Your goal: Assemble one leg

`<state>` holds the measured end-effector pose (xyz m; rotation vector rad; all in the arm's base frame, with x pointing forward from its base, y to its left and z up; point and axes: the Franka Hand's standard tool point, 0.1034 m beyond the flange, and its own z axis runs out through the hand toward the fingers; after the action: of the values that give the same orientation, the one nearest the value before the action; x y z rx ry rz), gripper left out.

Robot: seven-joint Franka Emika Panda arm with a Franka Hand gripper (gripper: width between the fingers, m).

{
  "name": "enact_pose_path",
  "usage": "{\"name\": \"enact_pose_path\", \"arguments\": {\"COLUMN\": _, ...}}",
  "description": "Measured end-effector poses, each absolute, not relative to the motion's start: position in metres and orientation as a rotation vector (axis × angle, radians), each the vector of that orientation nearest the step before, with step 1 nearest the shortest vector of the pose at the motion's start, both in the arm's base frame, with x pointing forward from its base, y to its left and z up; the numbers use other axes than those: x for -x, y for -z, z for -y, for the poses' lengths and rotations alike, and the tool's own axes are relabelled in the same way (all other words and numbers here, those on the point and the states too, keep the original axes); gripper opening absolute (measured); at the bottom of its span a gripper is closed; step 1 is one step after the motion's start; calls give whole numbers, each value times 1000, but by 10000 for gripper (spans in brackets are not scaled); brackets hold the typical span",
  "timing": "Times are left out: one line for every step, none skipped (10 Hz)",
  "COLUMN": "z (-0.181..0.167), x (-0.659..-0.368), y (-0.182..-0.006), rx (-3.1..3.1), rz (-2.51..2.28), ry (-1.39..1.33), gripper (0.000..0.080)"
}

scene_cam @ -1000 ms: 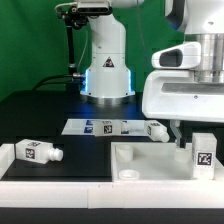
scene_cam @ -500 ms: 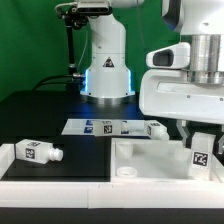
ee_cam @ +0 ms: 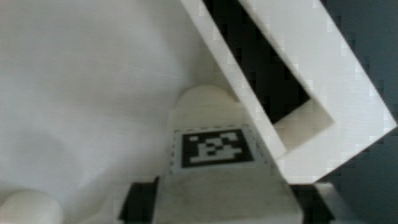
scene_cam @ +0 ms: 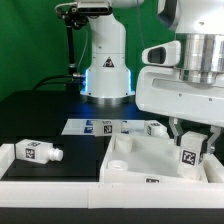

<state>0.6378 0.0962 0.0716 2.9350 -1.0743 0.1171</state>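
The tabletop (scene_cam: 140,160) is seen askew on the table. The leg (scene_cam: 188,153) is held at its near right corner, clamped by the gripper (ee_cam: 214,190). If misaligned, the peg could jam or the tabletop could be pushed.

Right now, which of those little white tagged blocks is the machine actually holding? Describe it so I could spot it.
Find the big white tabletop at the front, toward the exterior view's right. Above its near right part hangs the arm's tool, and the leg sits between its fingers. Unlike the leg lying on its side at the exterior view's left, this one stands upright, tag facing the camera.
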Motion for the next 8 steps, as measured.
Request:
{"name": "enact_pose_path", "arguments": {"z": -96, "x": -638, "y": -72, "rx": -2935, "rz": 1074, "ry": -117, "gripper": 295}}
{"name": "enact_pose_path", "arguments": {"z": -98, "x": -638, "y": -73, "rx": -2936, "rz": 1075, "ry": -112, "gripper": 295}}
{"name": "enact_pose_path", "arguments": {"z": -101, "x": -639, "y": -82, "rx": -2946, "rz": 1070, "ry": -111, "gripper": 401}}
{"name": "enact_pose_path", "arguments": {"z": -102, "x": -643, "y": -95, "rx": -2958, "rz": 1077, "ry": -131, "gripper": 569}}
{"name": "enact_pose_path", "arguments": {"z": -101, "x": -646, "y": -109, "rx": -2974, "rz": 1070, "ry": -141, "gripper": 569}}
{"name": "enact_pose_path", "arguments": {"z": -99, "x": -649, "y": -128, "rx": -2987, "rz": 1077, "ry": -148, "gripper": 633}}
{"name": "enact_pose_path", "arguments": {"z": -99, "x": -649, "y": -136, "rx": -2989, "rz": 1080, "ry": -133, "gripper": 644}}
{"name": "enact_pose_path", "arguments": {"z": -99, "x": -649, "y": -134, "rx": -2988, "rz": 1079, "ry": -137, "gripper": 644}}
